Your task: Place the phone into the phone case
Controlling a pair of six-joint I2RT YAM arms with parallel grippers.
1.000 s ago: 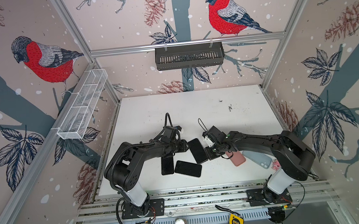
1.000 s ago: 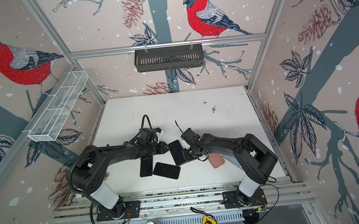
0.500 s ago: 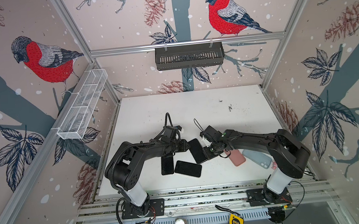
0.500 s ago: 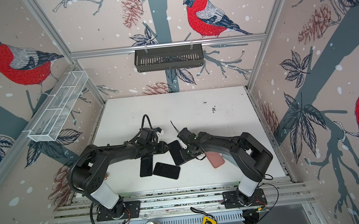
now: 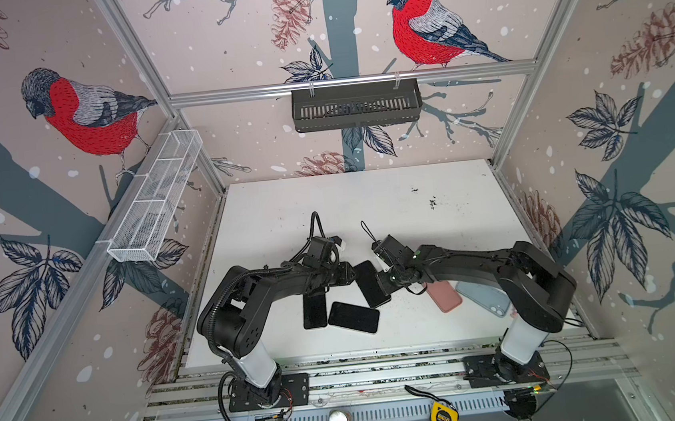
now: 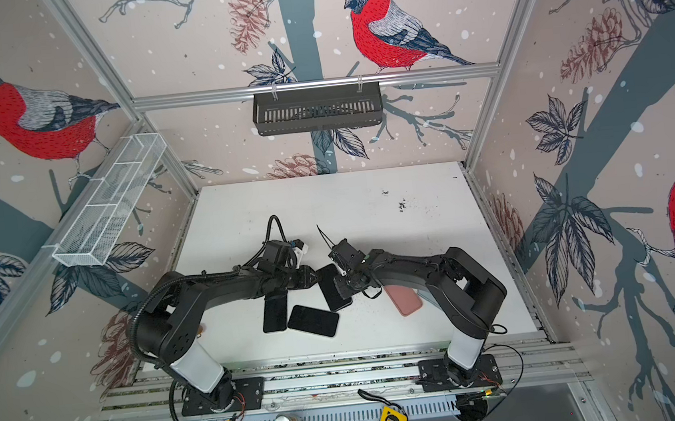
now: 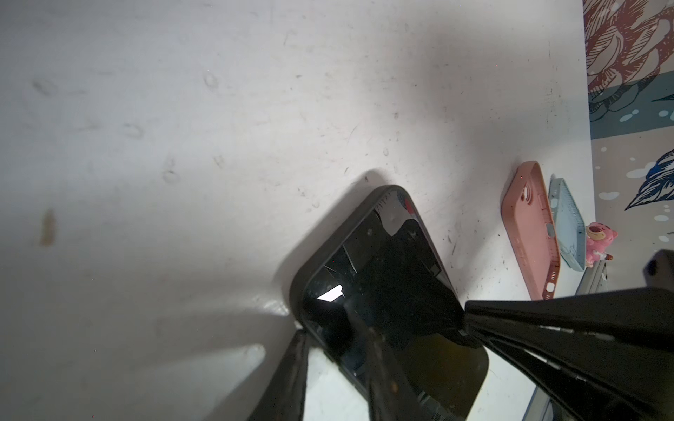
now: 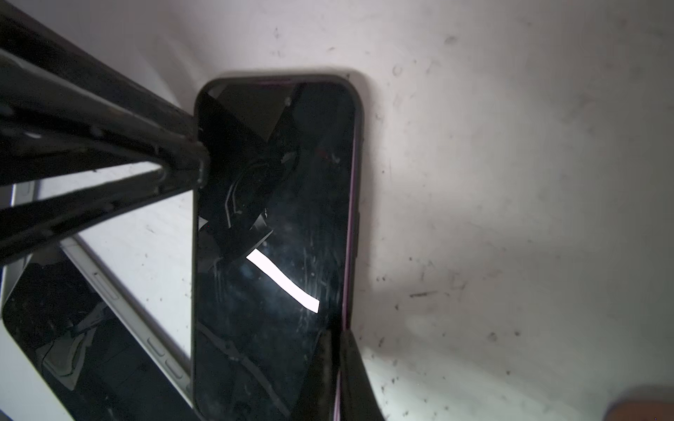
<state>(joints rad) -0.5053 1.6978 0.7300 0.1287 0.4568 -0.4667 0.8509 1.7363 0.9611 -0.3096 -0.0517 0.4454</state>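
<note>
My left gripper and right gripper meet at one black phone, touching opposite edges. A second phone and a third phone lie just beside it; a pink case lies by my right arm.

Right fingers closed tighter on phone; shifted leftward.

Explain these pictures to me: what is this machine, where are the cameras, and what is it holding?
It is a robot: a left arm and a right arm, mounted at the near edge of a white table. Two pictures look down from overhead; the other two come from a camera on each wrist. The right gripper pinches a long edge of the middle phone, lying in a dark case; the left gripper is part open at the opposite edge. A second phone and a third phone lie beside it; a pink case and a pale blue case lie further right.
</note>
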